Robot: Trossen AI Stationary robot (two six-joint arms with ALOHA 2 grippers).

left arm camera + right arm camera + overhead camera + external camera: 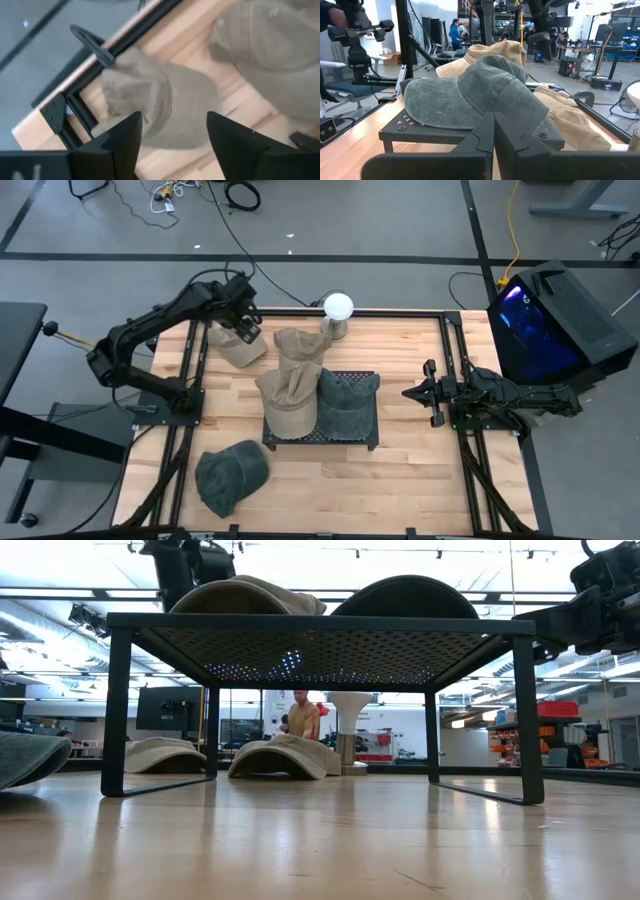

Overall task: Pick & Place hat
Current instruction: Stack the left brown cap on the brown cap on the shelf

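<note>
Left hand [243, 332] spread above tan hat [235, 346]; lamp [338, 312] near, possibly clear.

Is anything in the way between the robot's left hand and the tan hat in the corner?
Nothing visible is. The left hand hangs open right above the tan hat near the table's far left corner. The left wrist view shows only that hat between its fingers. The other hats lie off to the side.

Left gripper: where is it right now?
In the high view, the left gripper hovers open over a tan hat at the table's far-left corner.
</note>
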